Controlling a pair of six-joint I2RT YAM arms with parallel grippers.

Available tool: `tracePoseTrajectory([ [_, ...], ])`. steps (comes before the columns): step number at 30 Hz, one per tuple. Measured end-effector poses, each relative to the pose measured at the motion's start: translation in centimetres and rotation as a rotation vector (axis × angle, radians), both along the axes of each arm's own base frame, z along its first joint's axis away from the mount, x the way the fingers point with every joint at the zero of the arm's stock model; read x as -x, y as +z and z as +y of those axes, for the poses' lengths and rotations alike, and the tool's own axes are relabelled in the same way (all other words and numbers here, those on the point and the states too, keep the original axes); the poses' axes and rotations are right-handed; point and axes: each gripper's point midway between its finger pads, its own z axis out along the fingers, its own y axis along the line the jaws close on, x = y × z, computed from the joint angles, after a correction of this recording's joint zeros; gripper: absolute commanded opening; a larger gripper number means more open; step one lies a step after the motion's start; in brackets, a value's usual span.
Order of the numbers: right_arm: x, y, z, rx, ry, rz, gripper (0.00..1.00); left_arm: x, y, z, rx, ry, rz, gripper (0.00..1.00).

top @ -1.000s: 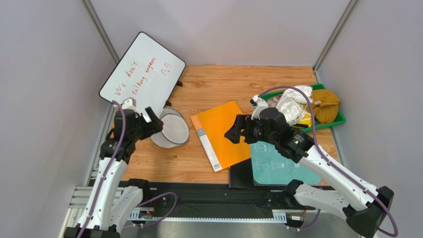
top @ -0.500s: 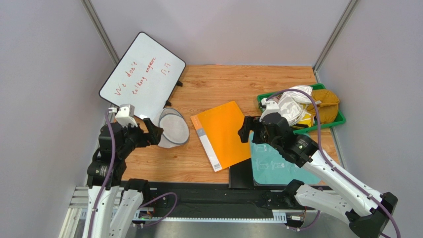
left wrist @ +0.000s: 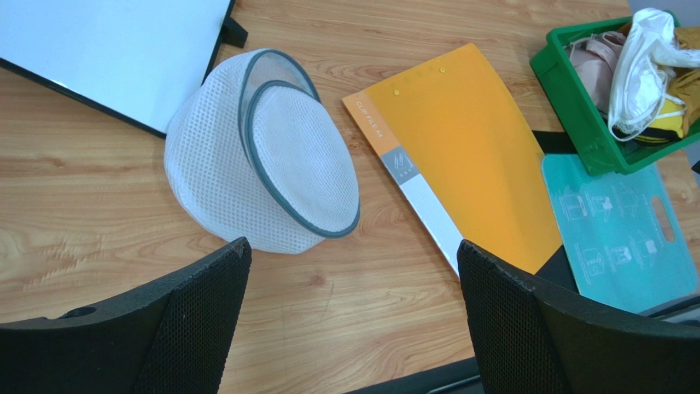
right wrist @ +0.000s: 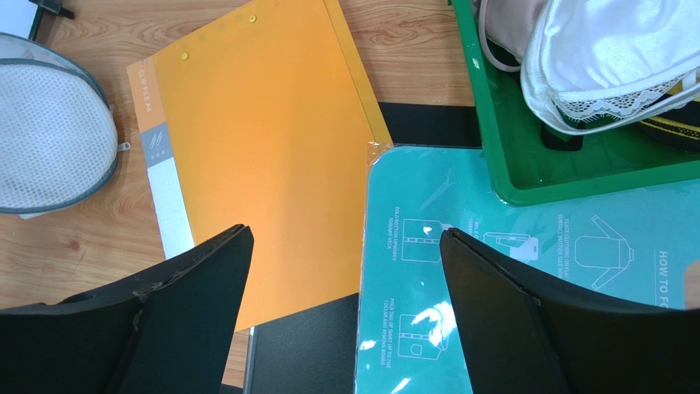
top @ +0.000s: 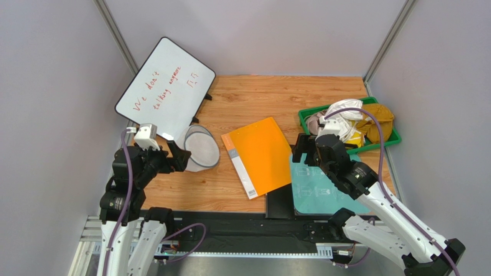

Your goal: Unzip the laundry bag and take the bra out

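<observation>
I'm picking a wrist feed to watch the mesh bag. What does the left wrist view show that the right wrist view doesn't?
Only the left wrist view: the whiteboard and the whole laundry bag, lid and dark rim included. Only the right wrist view: lace trim on the white garment and readable lettering on the teal board. Both: the orange folder, the teal board and the green tray; the right catches just part of the bag.

Overhead camera looks down; wrist cameras, seemingly low, share folder.

Mustard bra half under white garment
</observation>
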Motion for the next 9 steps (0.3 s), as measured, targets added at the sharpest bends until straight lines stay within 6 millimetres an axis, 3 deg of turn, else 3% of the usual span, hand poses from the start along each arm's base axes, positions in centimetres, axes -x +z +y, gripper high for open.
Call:
tracePoseTrajectory([
  [9,0.05,-0.05,-0.67,0.000,-0.017,-0.005,0.91,0.19,-0.06,0.28,-0.005,0.015,-0.013,1.00],
])
